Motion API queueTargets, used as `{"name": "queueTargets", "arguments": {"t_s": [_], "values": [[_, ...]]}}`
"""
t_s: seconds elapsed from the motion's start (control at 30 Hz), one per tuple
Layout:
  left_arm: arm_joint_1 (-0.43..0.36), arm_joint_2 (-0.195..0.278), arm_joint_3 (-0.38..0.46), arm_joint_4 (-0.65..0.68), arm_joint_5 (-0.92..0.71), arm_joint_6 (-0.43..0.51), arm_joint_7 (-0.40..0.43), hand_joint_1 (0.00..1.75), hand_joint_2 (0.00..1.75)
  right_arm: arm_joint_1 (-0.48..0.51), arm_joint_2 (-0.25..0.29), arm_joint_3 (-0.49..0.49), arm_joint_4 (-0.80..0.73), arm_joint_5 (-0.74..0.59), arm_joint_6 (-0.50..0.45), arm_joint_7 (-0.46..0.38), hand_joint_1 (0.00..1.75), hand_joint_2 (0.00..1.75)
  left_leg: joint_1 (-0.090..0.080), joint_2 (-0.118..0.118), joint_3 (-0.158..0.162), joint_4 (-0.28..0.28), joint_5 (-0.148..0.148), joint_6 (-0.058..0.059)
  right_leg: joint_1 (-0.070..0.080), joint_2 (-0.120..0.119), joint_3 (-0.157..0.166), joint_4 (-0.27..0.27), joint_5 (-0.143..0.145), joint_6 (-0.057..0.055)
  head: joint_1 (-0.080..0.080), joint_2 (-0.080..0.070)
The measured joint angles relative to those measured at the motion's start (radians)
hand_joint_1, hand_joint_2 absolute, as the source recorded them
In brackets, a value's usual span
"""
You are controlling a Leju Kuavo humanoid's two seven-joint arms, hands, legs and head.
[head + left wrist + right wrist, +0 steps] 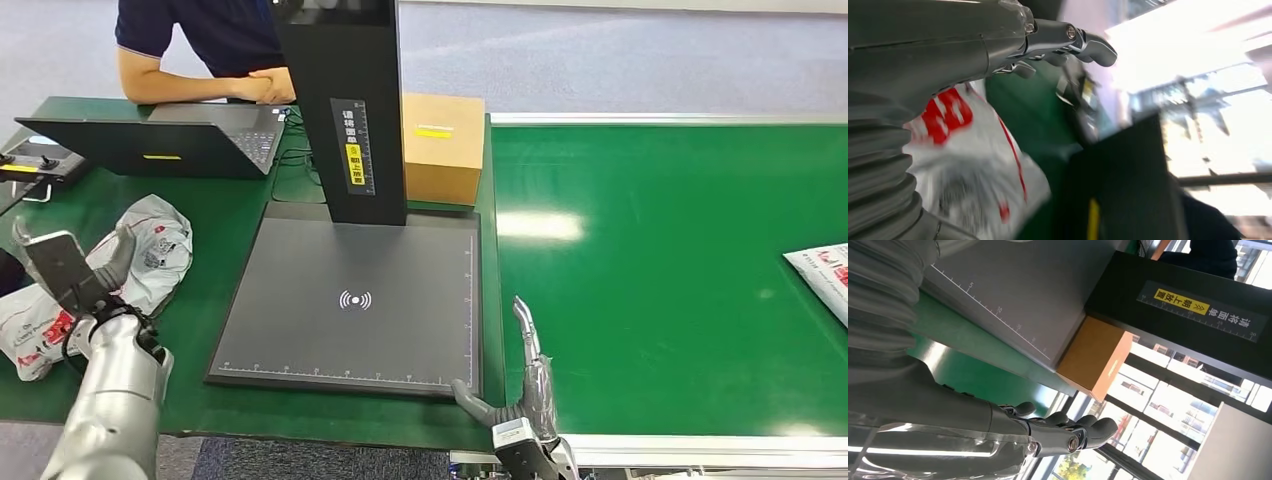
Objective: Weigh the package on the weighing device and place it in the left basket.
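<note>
The weighing device's black platform [350, 300] lies mid-table with its black column [345, 110] at the back, and nothing lies on it. One crumpled white bag with red print sits at the table's left edge, stretching from further back to near the front. My left hand [75, 265] hovers above it, fingers spread, holding nothing. The left wrist view shows its fingers [1063, 45] over a blurred package [973, 165]. My right hand [520, 380] is open, fingers straight, at the platform's front right corner [1013, 285].
A cardboard box [443, 145] stands behind the column. A laptop [160, 140] and a person's folded arms [210, 85] are at the back left. The green conveyor belt [660, 270] runs to the right with another printed bag [822, 275] at its right edge.
</note>
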Motion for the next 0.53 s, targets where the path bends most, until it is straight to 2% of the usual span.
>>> {"name": "queueTargets", "arguments": {"t_s": [0.13, 0.27, 0.4, 0.53], "values": [[0.201, -0.014, -0.336, -0.256, 0.110, -0.015, -0.002, 0.00, 1.75, 0.003, -0.002, 0.000, 0.000, -0.006, -0.007, 0.000, 0.00, 1.75, 0.000, -0.001, -0.001, 0.000, -0.001, 0.001, 0.000, -0.001, 0.000, -0.001, -0.001, 0.000, 0.000, 0.000], [0.336, -0.024, -0.586, -0.418, 0.142, -0.050, -0.003, 0.00, 1.75, 0.003, -0.003, 0.001, 0.003, 0.003, -0.015, 0.000, 0.00, 1.75, -0.001, -0.001, -0.001, 0.000, -0.002, 0.002, -0.001, -0.001, 0.000, -0.002, -0.001, 0.001, 0.000, 0.000], [0.391, -0.036, -0.731, -0.471, 0.164, -0.151, -0.003, 0.00, 1.75, 0.003, -0.003, 0.001, 0.009, 0.011, -0.015, 0.000, 0.00, 1.75, -0.001, -0.001, -0.001, 0.000, -0.002, 0.002, -0.001, -0.001, 0.000, -0.002, -0.001, 0.001, 0.000, 0.000], [0.410, -0.040, -0.825, -0.478, 0.165, -0.188, -0.001, 0.00, 1.75, 0.002, -0.003, 0.001, 0.012, 0.013, -0.013, 0.000, 0.00, 1.75, -0.001, -0.001, -0.001, 0.000, -0.002, 0.002, 0.000, -0.001, 0.000, -0.002, -0.001, 0.001, 0.000, 0.000]]}}
